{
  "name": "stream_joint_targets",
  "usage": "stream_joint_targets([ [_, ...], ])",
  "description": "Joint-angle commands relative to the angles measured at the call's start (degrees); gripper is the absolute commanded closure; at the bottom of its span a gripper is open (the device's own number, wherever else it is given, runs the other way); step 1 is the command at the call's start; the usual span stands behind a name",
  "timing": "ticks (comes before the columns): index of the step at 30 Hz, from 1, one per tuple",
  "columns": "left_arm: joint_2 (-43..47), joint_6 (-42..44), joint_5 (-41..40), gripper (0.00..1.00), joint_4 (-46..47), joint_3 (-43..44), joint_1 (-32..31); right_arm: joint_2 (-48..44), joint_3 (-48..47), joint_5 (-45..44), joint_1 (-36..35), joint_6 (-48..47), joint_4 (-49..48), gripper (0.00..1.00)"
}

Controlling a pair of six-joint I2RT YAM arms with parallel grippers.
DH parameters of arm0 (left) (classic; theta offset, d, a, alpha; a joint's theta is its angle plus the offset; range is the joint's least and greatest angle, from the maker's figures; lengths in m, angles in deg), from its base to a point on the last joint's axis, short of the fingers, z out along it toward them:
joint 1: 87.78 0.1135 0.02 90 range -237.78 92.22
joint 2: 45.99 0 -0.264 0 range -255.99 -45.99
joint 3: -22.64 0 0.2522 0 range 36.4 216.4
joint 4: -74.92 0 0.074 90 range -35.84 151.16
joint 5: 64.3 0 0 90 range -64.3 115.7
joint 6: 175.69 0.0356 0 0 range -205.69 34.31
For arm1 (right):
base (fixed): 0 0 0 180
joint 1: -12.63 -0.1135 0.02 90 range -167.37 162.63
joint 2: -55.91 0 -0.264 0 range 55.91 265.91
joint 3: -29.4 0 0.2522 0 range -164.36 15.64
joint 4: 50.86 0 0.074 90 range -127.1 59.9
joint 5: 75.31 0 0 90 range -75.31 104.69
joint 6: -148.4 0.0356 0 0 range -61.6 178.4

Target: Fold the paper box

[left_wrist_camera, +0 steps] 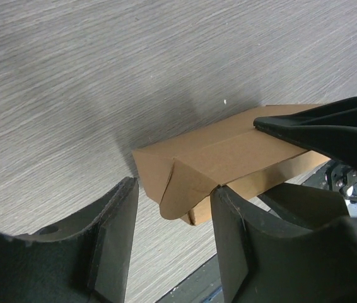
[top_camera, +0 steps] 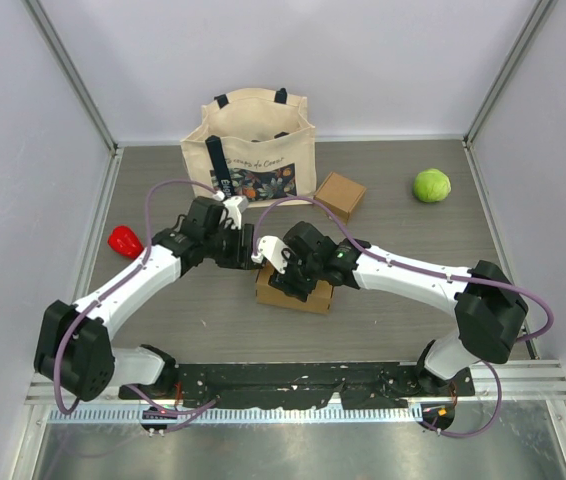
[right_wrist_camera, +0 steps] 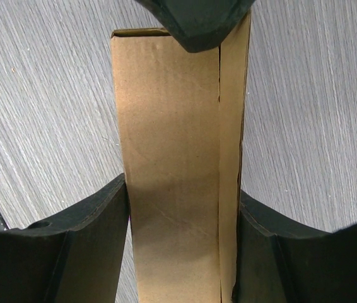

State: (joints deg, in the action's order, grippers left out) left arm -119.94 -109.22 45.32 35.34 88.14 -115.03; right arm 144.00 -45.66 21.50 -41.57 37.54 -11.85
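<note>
I'm seeing grey table [top_camera: 393,210], white walls [top_camera: 313,50]; brown paper box [top_camera: 288,295], end flap [left_wrist_camera: 178,183] sitting half-folded; right end effector [right_wrist_camera: 183,189] gripping it; left end effector [left_wrist_camera: 175,186] straddling flap, open.

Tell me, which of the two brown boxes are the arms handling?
The nearer box, held by the right gripper; the other box sits untouched beside the tote bag.

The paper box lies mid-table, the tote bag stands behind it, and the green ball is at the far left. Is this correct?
No: the green ball is at the far right, as the top external view shows. The paper box and tote bag are as you say.
</note>
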Motion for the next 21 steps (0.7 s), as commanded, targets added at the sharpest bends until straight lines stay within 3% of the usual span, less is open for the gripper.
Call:
stream_joint_targets([
  [1,-1.28,1.12,2.79,0.50,-0.45,3.18,-0.26,-0.47,-0.58,2.16,-0.04,1.35,2.08,0.46],
  [5,-3.39,1.56,5.16,0.59,-3.70,5.20,-0.27,-0.47,-0.58,2.07,-0.12,1.44,2.08,0.46],
  [9,-4.71,1.29,7.10,0.78,-5.90,7.05,-0.35,-0.47,-0.58,1.98,-0.12,1.44,1.99,0.47],
  [21,-3.39,-5.65,10.96,0.84,-3.62,5.03,-0.27,0.23,-0.49,1.63,-0.12,1.88,1.20,0.48],
])
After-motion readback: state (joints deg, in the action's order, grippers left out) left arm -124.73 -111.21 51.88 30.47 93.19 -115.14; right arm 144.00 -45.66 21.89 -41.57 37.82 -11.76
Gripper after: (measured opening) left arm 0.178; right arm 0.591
